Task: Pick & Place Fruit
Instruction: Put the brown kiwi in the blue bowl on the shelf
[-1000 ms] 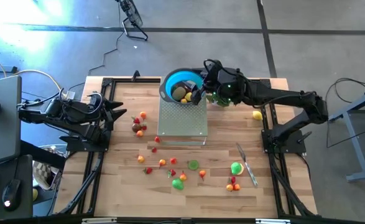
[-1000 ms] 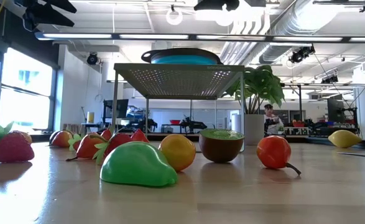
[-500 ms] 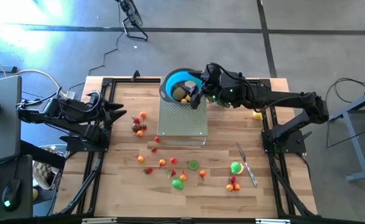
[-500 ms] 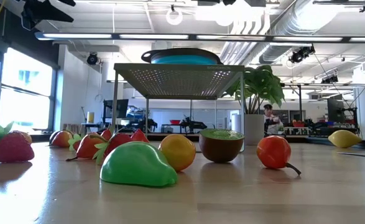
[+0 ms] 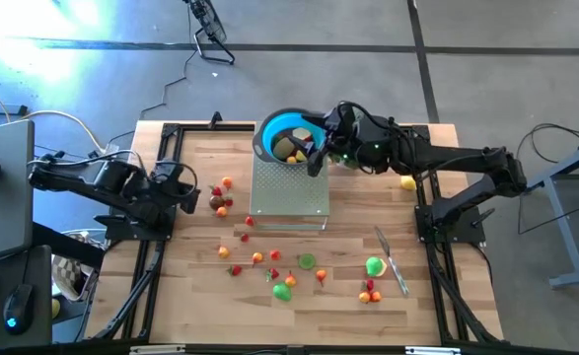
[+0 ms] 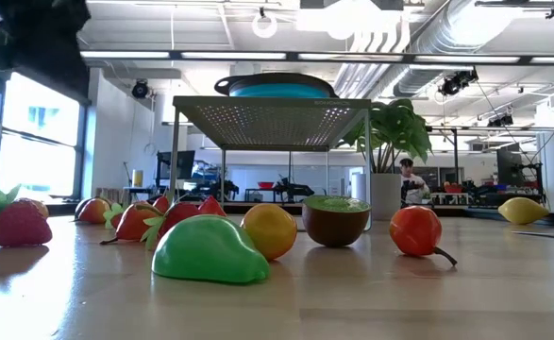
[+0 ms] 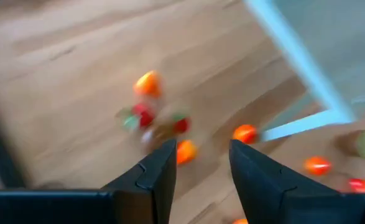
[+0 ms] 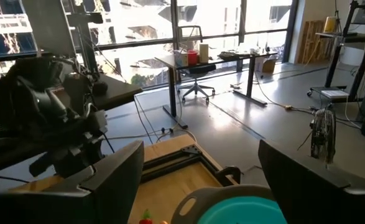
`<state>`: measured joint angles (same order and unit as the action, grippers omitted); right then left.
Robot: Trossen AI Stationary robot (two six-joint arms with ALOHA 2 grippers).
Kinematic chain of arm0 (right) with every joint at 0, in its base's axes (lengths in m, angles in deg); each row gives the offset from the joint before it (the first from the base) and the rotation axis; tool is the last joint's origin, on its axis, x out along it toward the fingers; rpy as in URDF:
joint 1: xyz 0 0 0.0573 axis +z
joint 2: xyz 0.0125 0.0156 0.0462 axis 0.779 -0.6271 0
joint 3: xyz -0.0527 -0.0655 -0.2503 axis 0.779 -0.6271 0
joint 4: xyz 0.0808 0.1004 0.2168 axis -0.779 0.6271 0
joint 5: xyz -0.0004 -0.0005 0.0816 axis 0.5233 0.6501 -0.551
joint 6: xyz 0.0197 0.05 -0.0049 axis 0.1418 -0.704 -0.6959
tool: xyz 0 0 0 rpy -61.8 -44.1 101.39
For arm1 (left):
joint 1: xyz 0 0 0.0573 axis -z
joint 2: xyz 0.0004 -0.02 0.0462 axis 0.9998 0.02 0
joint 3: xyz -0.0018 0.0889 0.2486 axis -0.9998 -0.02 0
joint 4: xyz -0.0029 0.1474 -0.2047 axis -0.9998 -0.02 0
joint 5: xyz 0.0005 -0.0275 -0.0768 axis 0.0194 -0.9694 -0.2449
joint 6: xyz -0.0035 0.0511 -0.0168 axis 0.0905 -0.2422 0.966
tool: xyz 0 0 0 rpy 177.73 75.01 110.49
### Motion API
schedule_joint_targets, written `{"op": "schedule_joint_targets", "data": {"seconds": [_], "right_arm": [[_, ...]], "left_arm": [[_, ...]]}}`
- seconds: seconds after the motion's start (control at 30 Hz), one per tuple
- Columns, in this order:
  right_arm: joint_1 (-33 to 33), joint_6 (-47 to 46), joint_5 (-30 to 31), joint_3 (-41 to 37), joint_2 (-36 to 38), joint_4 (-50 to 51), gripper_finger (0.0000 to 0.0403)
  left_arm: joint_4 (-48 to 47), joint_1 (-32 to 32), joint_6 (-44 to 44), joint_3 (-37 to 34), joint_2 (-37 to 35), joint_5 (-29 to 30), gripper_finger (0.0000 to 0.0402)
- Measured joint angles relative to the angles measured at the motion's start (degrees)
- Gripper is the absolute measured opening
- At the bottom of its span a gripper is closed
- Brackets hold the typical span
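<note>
Broadly, the tabletop (image 5: pixel 200 306) carries scattered fruit (image 5: pixel 221 201); more sits in the blue bowl (image 5: pixel 281 131) on the mesh stand (image 5: pixel 289 192). Over the bowl, the right gripper (image 5: pixel 315 150) shows wide, empty jaws. Left gripper (image 5: pixel 182 194), jaws narrow and empty, seemingly approaches the nearest cluster; next, centre and descend.

Knife (image 5: pixel 392 259), plant (image 6: pixel 393 128), perforated rack (image 5: pixel 289 184)
</note>
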<state>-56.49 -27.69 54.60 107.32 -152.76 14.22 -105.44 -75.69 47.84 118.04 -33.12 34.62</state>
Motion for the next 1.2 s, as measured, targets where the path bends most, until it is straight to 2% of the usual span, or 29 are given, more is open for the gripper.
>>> {"op": "schedule_joint_targets", "data": {"seconds": [0.1,0.2,0.57,0.8,0.9,1.07,1.2], "right_arm": [[-0.15,0.04,0.02,0.00,0.07,0.00,0.0309],[-0.68,0.40,0.00,0.00,0.07,0.04,0.0309],[-1.97,0.96,0.00,0.00,0.07,0.02,0.0309],[-1.97,1.09,0.00,0.00,0.07,0.03,0.0309],[-1.97,1.09,-0.02,0.00,0.07,0.04,0.0309],[-1.97,1.09,-0.02,0.03,0.07,-0.01,0.0309],[-1.97,1.09,-0.02,0.04,0.07,-0.48,0.0309]], "left_arm": [[-4.49,-0.02,6.25,0.00,2.07,0.79,0.0138],[-4.85,-0.02,9.67,0.00,4.48,2.70,0.0138],[-4.77,-0.02,9.84,-0.02,13.30,2.53,0.0138],[-4.25,-0.04,10.51,-0.07,15.32,-2.31,0.0138],[-0.76,-0.07,8.81,-1.08,14.96,-2.39,0.0138],[10.66,-0.09,4.56,-5.01,14.65,-3.91,0.0138],[12.46,-2.52,2.03,-7.59,14.64,-4.66,0.0138]]}}
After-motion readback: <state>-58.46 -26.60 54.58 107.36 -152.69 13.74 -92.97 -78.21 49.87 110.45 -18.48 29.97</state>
